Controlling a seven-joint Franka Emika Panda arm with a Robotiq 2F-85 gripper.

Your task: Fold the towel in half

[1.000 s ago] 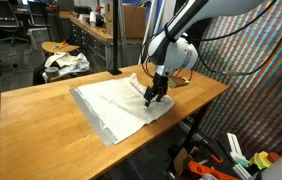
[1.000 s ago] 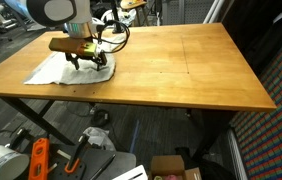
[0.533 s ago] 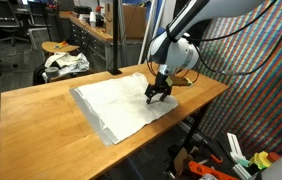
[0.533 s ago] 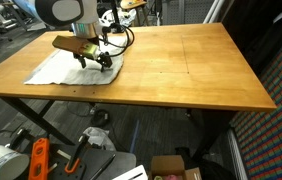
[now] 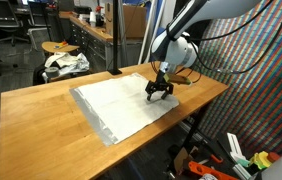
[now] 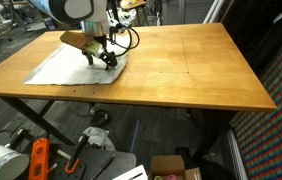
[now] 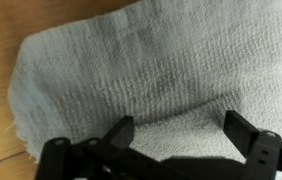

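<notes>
My hand (image 5: 159, 91), spread wide and empty, hangs over a corner of the white towel (image 5: 116, 102) on the desk (image 5: 36, 125).

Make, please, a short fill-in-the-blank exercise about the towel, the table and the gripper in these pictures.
1. The towel lies spread out on the ___ table.
2. The gripper hangs over the towel's edge with its jaws ___.
3. The gripper holds ___ at this moment.
Missing words: wooden; open; nothing.
</notes>
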